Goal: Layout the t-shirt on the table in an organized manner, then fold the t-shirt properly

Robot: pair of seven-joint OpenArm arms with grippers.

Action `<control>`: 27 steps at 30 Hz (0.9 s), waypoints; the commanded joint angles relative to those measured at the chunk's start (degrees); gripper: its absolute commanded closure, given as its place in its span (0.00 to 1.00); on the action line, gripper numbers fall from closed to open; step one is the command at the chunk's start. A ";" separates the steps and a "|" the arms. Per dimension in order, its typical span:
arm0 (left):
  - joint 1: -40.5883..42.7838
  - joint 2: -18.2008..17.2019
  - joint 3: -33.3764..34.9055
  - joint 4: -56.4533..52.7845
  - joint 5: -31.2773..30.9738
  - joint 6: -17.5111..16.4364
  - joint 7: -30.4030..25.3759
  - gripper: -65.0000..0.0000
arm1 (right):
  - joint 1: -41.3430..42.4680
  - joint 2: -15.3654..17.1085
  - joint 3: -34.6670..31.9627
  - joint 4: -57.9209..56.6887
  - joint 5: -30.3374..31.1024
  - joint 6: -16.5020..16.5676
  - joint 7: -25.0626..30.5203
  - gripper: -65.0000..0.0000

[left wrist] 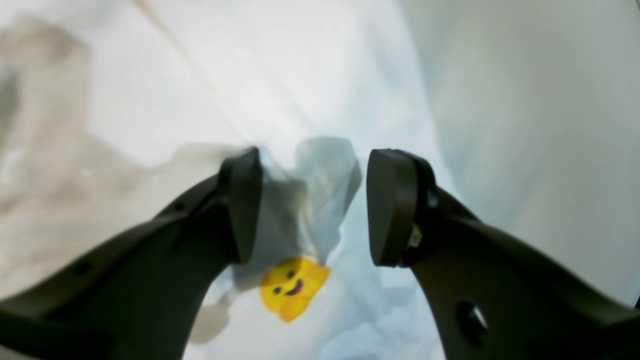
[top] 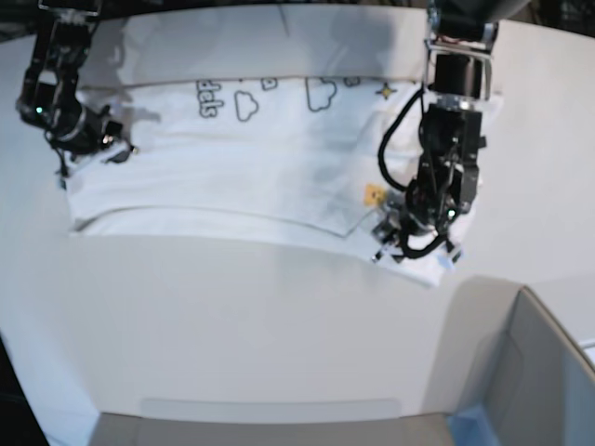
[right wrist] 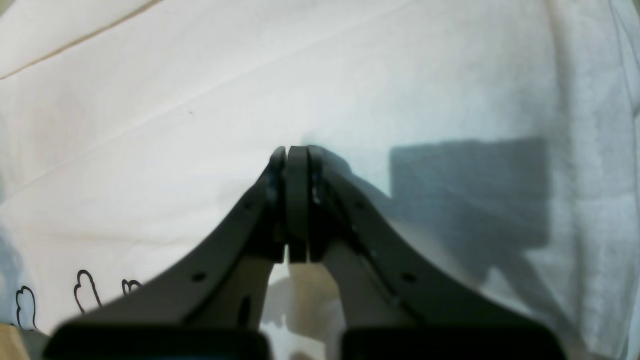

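Note:
The white t-shirt (top: 232, 177) lies spread across the table (top: 232, 316), with black-outlined clouds (top: 321, 91) along its far part and a small yellow star (top: 374, 194) near its right end. My left gripper (top: 395, 232) hovers at the shirt's right front corner. In the left wrist view it (left wrist: 315, 205) is open, with a raised pucker of cloth (left wrist: 320, 170) between the jaws and the smiling yellow star (left wrist: 292, 287) just below. My right gripper (top: 112, 144) is at the shirt's left edge. In the right wrist view it (right wrist: 297, 200) is shut, tips held above the shirt (right wrist: 350, 75).
A grey box with a blue corner (top: 530, 372) stands at the front right of the table. The table's curved edge runs along the front left (top: 56, 372). Cloud outlines (right wrist: 85, 290) show at the lower left of the right wrist view.

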 commanded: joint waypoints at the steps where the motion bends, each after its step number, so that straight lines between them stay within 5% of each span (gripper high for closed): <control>1: -1.99 0.11 0.83 -0.09 0.04 -0.40 -0.65 0.48 | -0.32 0.57 0.11 0.18 -2.09 -0.78 -1.68 1.00; 8: -2.78 0.55 1.62 -4.13 0.04 -0.40 -4.61 0.51 | -0.32 0.57 0.11 1.32 -2.09 -0.78 -1.76 1.00; 17: -2.78 0.63 1.01 -4.48 0.04 0.03 -4.96 0.95 | -1.64 0.48 0.38 8.97 -2.09 -0.78 -1.76 1.00; 27: -2.60 0.63 1.01 -4.48 -0.05 0.03 -4.96 0.96 | -0.76 1.09 0.64 16.71 -2.44 -0.78 -1.76 1.00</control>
